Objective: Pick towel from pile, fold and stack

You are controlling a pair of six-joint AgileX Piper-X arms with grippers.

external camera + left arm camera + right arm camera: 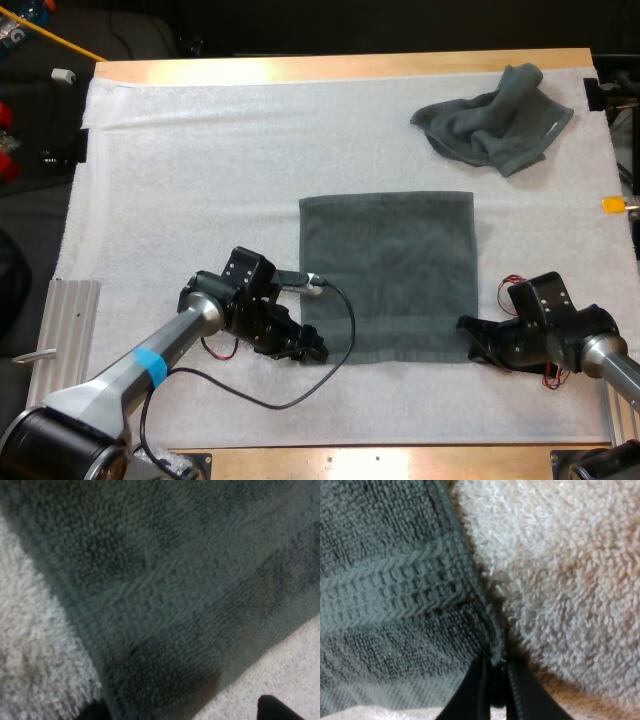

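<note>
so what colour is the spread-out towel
The flat terry towel is dark grey-green, best seen in the high view.

Grey-green towel (170, 580) corner flat on white mat (35, 645); left claw (183, 711) fingers apart, straddling corner.

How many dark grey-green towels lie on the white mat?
2. One flat dark grey-green cloth towel lies spread in the middle of the white mat; one crumpled dark grey-green towel sits at its far right corner. Another could hide under it.

left tool (316, 352): low, fingers apart | right tool (466, 326): low, fingers pinched nearly together
</note>
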